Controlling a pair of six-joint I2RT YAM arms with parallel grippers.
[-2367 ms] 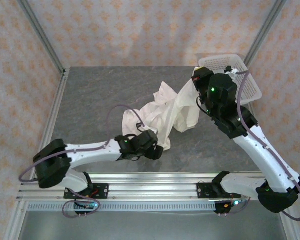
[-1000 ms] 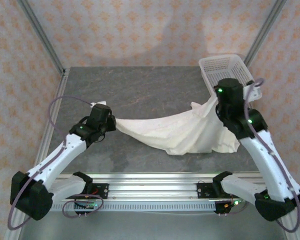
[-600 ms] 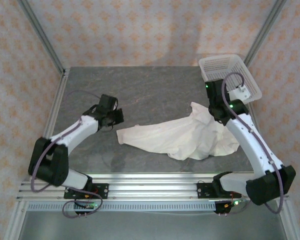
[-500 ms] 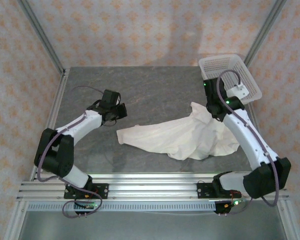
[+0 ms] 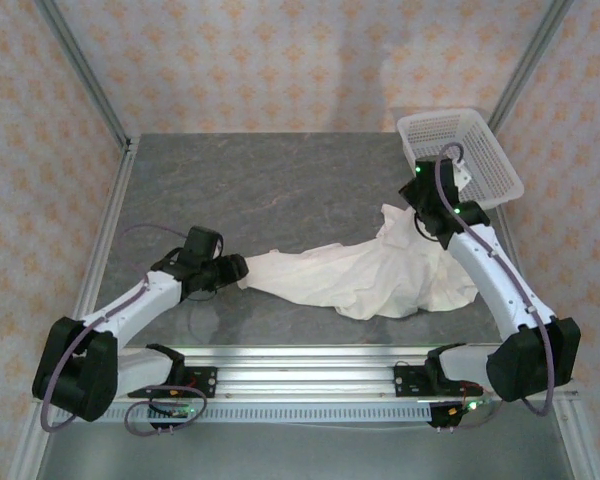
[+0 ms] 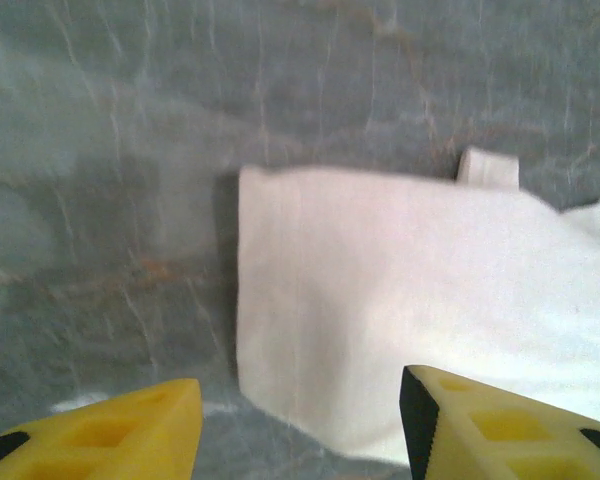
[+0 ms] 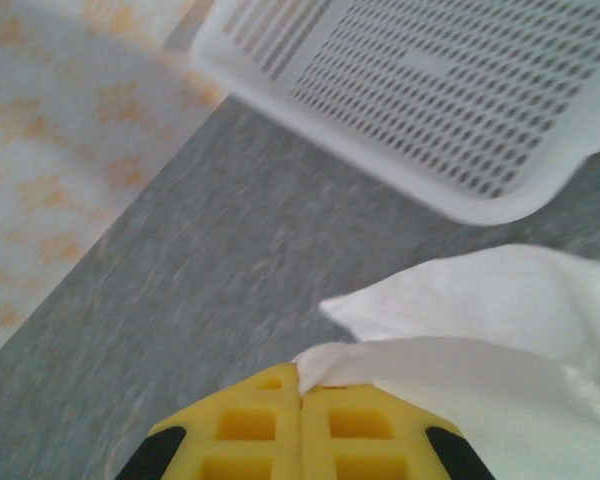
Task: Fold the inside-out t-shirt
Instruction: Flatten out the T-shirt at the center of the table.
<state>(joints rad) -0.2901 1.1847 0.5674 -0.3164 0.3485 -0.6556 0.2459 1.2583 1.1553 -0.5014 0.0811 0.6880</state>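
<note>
The white t-shirt (image 5: 365, 275) lies crumpled in a long band across the near half of the table, bunched thicker at its right end. My left gripper (image 5: 238, 268) sits low at the shirt's left end, open. In the left wrist view its yellow fingers (image 6: 500, 425) flank a flat hemmed corner of the shirt (image 6: 400, 290), just short of it. My right gripper (image 5: 412, 203) is at the shirt's far right peak, next to the basket. In the right wrist view it (image 7: 300, 395) is shut, with a fold of the shirt's edge (image 7: 325, 360) pinched at its tips.
A white plastic mesh basket (image 5: 485, 135) stands at the back right corner, close behind the right gripper, seen again as the basket (image 7: 460, 90). Metal frame posts and patterned walls bound the grey stone table (image 5: 260, 180). A rail runs along the near edge.
The shirt, stretched in the air between both grippers a second ago, now lies on the table. My left gripper swung away to the back left, then came down to the shirt's left end.
</note>
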